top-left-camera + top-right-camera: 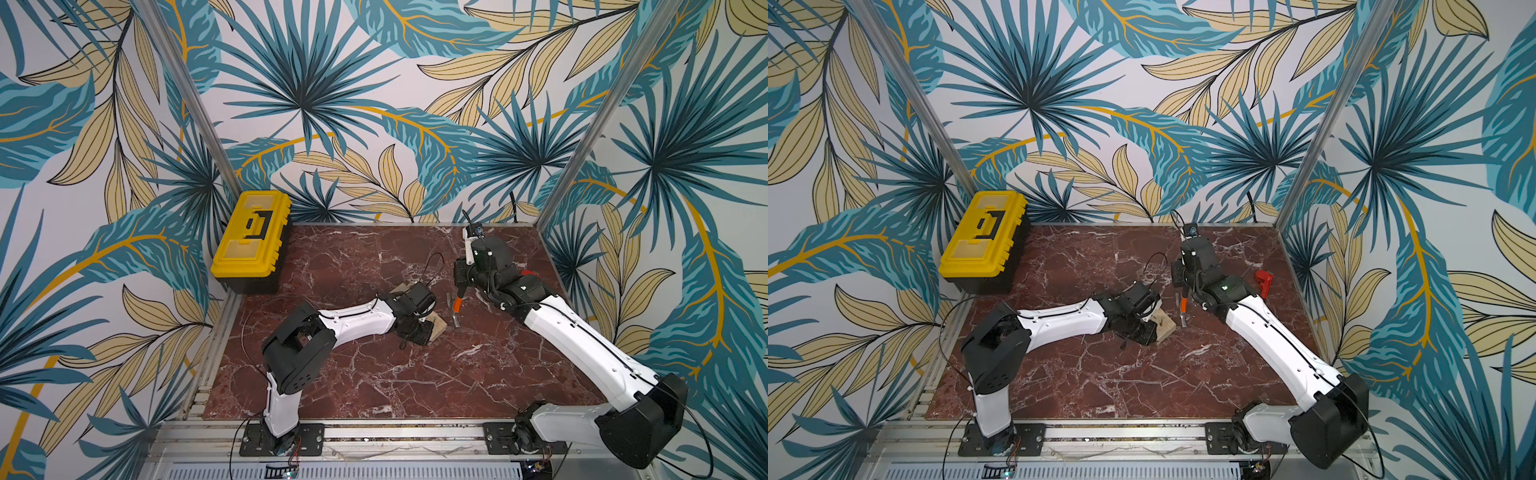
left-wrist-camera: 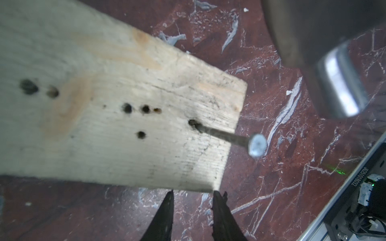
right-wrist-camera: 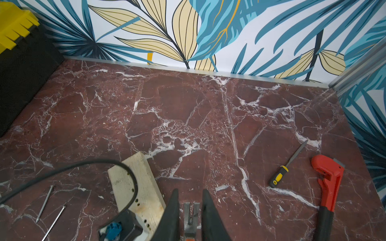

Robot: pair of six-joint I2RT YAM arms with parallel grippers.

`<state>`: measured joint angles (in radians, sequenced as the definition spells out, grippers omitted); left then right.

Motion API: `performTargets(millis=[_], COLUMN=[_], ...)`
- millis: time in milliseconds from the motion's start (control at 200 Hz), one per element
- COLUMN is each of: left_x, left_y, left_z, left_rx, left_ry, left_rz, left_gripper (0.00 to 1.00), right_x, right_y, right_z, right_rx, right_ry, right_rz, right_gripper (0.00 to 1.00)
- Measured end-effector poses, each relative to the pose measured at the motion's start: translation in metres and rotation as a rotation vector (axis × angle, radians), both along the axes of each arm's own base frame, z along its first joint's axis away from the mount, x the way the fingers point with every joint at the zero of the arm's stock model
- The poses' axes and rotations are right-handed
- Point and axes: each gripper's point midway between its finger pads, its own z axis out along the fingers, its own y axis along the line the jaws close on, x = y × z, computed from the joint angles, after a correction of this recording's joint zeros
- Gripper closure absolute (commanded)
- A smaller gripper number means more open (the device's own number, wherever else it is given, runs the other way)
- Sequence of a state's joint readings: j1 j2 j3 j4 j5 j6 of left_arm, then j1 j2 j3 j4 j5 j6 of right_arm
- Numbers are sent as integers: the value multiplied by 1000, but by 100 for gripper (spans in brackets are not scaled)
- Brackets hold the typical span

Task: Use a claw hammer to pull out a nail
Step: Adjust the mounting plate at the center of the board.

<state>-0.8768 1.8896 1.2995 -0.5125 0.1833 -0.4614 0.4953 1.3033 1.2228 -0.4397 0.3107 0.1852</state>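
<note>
Right wrist view, hammer: claw hammer [image 3: 190,212] is clamped tight in my right gripper [image 3: 191,191], forked claw pointing fwd, so I can hook w/o regripping.
Hammer spot: low over table [image 3: 188,114], just beside board [image 2: 117,62] end; its head is near nail but apart from it.
Nail: nail [image 2: 258,145] sticks out of board, leaning past its end. Looks like room under its head for the claw.
Left gripper: left gripper [image 2: 194,192] tips at board edge, jaws part-spread; can't tell if pinching. Prob there to steady board vs. prying.
Loose nails: two loose nails [image 3: 45,203] on board's other side.
Wrench, toolbox: wrench [image 3: 330,183] and toolbox [image 1: 251,237] well apart, clear of my swing.
</note>
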Motion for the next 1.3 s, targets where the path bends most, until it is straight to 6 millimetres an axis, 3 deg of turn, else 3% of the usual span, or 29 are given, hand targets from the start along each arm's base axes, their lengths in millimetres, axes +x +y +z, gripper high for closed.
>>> performTargets(millis=[120,305,406,526,621,821,1001,1302], left_x=[13,69,103,139,159,187,196,196], left_y=[20,52,51,34,22,10,7,16], left_z=[14,51,71,83,76,39,14,-4], left_rx=[-11,-50,-74,-97,-91,-40,-4,44], left_ry=[-21,-109,-165,-221,-239,-228,-210,-182], left_rz=[46,141,162,155,142,137,122,119], left_gripper=[65,64,64,64,64,64,64,65], right_x=[0,-16,-31,-46,-56,-73,-82,-84], right_y=[2,-1,-7,-12,-15,-19,-21,-22], right_z=[2,14,22,26,26,24,15,9], right_rx=[11,65,103,141,170,222,253,252], right_ry=[-4,-31,-50,-61,-58,-41,-20,0], right_rz=[10,20,20,20,21,23,16,9], right_gripper=[100,100,100,100,100,100,100,100])
